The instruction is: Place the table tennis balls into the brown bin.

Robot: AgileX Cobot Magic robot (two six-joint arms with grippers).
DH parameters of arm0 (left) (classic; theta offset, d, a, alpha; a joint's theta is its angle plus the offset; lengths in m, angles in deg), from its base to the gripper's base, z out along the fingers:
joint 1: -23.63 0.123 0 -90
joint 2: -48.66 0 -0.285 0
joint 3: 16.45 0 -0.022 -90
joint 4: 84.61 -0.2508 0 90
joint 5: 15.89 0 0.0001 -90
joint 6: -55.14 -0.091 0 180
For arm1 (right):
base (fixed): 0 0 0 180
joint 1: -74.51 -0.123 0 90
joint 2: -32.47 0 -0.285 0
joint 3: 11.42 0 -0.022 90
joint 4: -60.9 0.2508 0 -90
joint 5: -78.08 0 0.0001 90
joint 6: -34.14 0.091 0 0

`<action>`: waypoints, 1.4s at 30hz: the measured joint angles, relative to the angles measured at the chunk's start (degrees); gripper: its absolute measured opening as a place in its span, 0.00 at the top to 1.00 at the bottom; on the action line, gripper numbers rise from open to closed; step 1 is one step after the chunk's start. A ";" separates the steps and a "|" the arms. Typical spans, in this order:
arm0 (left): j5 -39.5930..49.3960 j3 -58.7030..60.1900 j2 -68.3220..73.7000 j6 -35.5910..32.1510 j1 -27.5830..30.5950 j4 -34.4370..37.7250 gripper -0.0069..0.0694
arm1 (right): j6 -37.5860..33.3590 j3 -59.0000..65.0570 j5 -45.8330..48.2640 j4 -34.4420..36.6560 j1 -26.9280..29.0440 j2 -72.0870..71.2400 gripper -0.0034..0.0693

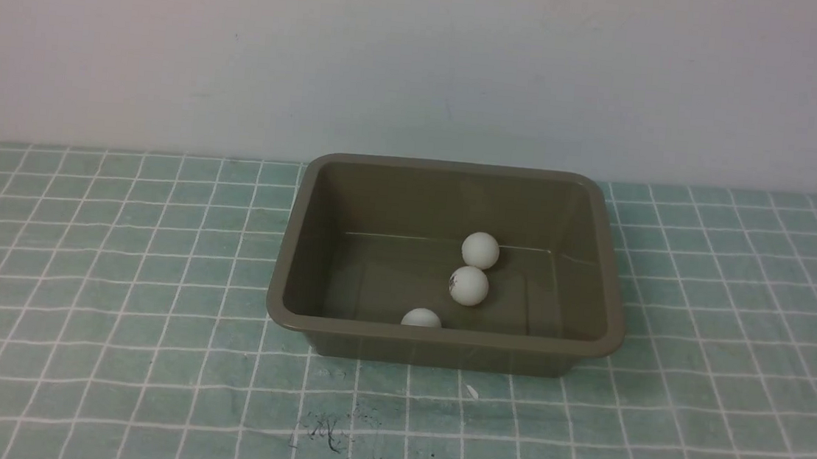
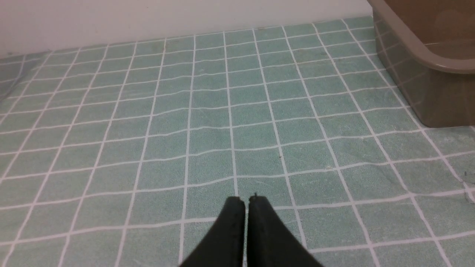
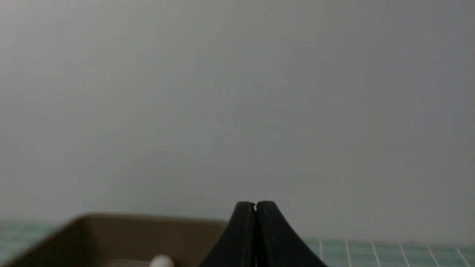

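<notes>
Inside the brown bin [image 1: 284,300] all three table tennis balls [image 1: 468,286] are seen, none left on the checked cloth [image 1: 109,351]; the left gripper [image 2: 246,200] and right gripper [image 3: 255,204] are pressed together, empty, so the task is judged complete.

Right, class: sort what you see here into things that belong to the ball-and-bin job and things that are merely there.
Belongs to the job:
- brown bin
- three table tennis balls inside it: far ball, middle ball, near ball
- left gripper, shut
- right gripper, shut

Merely there:
- green checked cloth
- white wall
</notes>
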 joint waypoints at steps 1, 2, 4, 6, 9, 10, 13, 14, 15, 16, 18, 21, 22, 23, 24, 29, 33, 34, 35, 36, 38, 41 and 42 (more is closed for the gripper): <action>0.00 0.00 0.00 0.00 0.00 0.00 0.92 | -0.28 2.77 -0.26 -0.01 1.07 0.00 0.97; 0.00 0.00 0.00 0.00 0.00 0.00 0.92 | -0.57 6.17 -0.83 0.05 2.65 0.00 0.97; 0.00 0.00 0.00 0.00 0.00 0.00 0.92 | -1.16 10.57 -1.87 0.17 4.48 0.07 0.97; 0.00 0.00 0.00 0.00 0.00 0.00 0.92 | -1.69 15.12 -3.43 0.17 6.07 0.07 0.97; 0.00 0.00 0.00 0.00 0.00 0.00 0.92 | -2.70 19.94 -4.84 0.17 8.51 0.12 0.97; 0.00 0.00 0.00 0.00 0.00 0.00 0.92 | -2.88 20.00 -4.85 0.17 8.95 0.12 0.97; 0.05 0.00 0.00 0.00 0.00 -0.05 0.92 | -3.00 20.00 -4.78 0.23 9.32 0.12 0.97; 0.05 0.00 0.00 0.00 0.00 -0.05 0.92 | -3.05 20.00 -4.78 0.23 9.35 0.12 0.97; 0.05 0.00 0.00 0.00 0.00 -0.05 0.92 | -3.05 20.00 -4.78 0.23 9.35 0.12 0.97; 0.05 0.00 0.00 0.00 0.00 -0.05 0.92 | -3.05 20.00 -4.78 0.23 9.35 0.12 0.97; 0.05 0.00 0.00 0.00 0.00 -0.05 0.92 | -3.05 20.00 -4.78 0.23 9.35 0.12 0.97; 0.05 0.00 0.00 0.00 0.00 -0.05 0.92 | -3.05 20.00 -4.78 0.23 9.35 0.12 0.97; 0.05 0.00 0.00 0.00 0.00 -0.05 0.92 | -3.05 20.00 -4.78 0.23 9.35 0.12 0.97; 0.05 0.00 0.00 0.00 0.00 -0.05 0.92 | -3.05 20.00 -4.78 0.23 9.35 0.12 0.97; 0.05 0.00 0.00 0.00 0.00 -0.05 0.92 | -3.05 20.00 -4.78 0.23 9.35 0.12 0.97; 0.05 0.00 0.00 0.00 0.00 -0.05 0.92 | -3.05 20.00 -4.78 0.23 9.35 0.12 0.97; 0.05 0.00 0.00 0.00 0.00 -0.05 0.92 | -3.05 20.00 -4.78 0.23 9.35 0.12 0.97; 0.05 0.00 0.00 0.00 0.00 -0.05 0.92 | -3.05 20.00 -4.78 0.23 9.35 0.12 0.97; 0.05 0.00 0.00 0.00 0.00 -0.05 0.92 | -3.05 20.00 -4.78 0.23 9.35 0.12 0.97; 0.05 0.00 0.00 0.00 0.00 -0.05 0.92 | -3.05 20.00 -4.78 0.23 9.35 0.12 0.97; 0.05 0.00 0.00 0.00 0.00 -0.05 0.92 | -3.05 20.00 -4.78 0.23 9.35 0.12 0.97; 0.05 0.00 0.00 0.00 0.00 -0.05 0.92 | -3.05 20.00 -4.78 0.23 9.35 0.12 0.97; 0.05 0.00 0.00 0.00 0.00 -0.05 0.92 | -3.05 20.00 -4.78 0.23 9.35 0.12 0.97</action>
